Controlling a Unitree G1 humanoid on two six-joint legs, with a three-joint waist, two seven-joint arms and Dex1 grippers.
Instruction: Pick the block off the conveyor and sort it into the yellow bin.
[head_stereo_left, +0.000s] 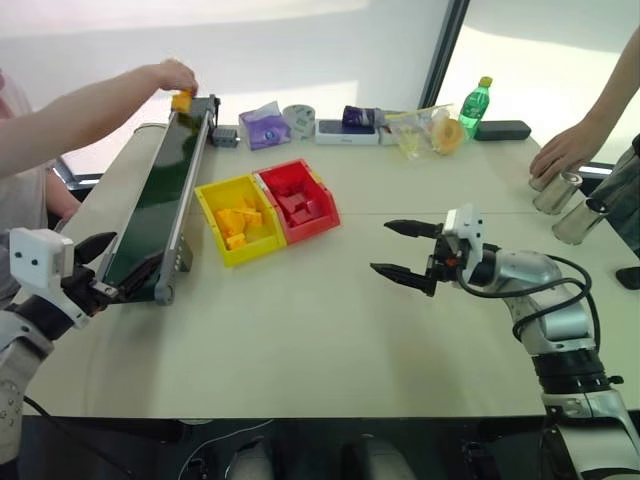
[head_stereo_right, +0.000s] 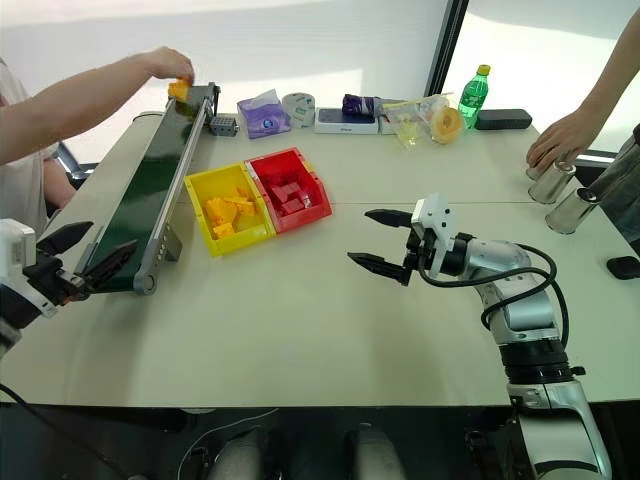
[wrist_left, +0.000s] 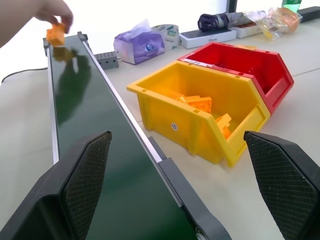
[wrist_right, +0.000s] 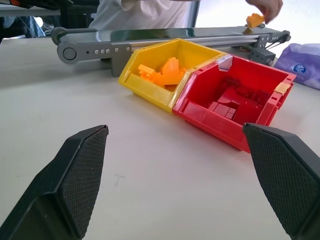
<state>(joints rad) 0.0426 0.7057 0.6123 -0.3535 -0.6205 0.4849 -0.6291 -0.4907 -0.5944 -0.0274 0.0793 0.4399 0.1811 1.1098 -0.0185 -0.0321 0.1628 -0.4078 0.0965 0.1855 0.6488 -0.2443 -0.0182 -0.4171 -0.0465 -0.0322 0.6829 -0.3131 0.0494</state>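
The block sits at the far end of the conveyor, still pinched in a person's hand, well away from me. My left gripper waits at the belt's near end, fingers wide and empty. My right gripper hovers over bare table, also wide and empty. The yellow bin stands beside the belt. The block looks light, rigid, smooth plastic; I would pinch its flattest opposite faces.

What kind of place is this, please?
Probably a lab or demonstration room set up for sorting practice: a small conveyor on a table, a yellow bin beside a red bin, and a person's hand feeding blocks.
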